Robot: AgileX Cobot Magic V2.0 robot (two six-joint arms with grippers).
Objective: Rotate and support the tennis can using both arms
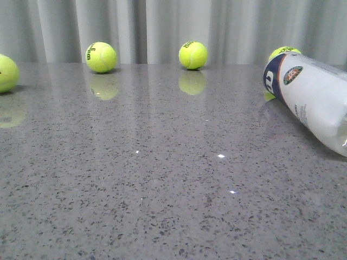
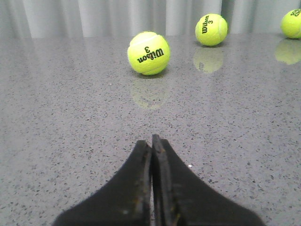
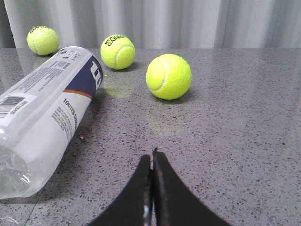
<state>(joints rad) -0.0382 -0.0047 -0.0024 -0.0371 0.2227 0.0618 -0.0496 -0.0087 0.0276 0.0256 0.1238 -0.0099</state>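
The tennis can lies on its side at the right of the grey speckled table, its navy end with the round logo pointing towards the table's middle. It also shows in the right wrist view, white label up, clear end nearest the camera. My right gripper is shut and empty, just above the table, beside the can and apart from it. My left gripper is shut and empty over bare table; no can shows in its view. Neither gripper shows in the front view.
Tennis balls lie along the table's back edge, one at the far left and one behind the can. One ball lies ahead of my right gripper, one ahead of my left. Grey curtain behind.
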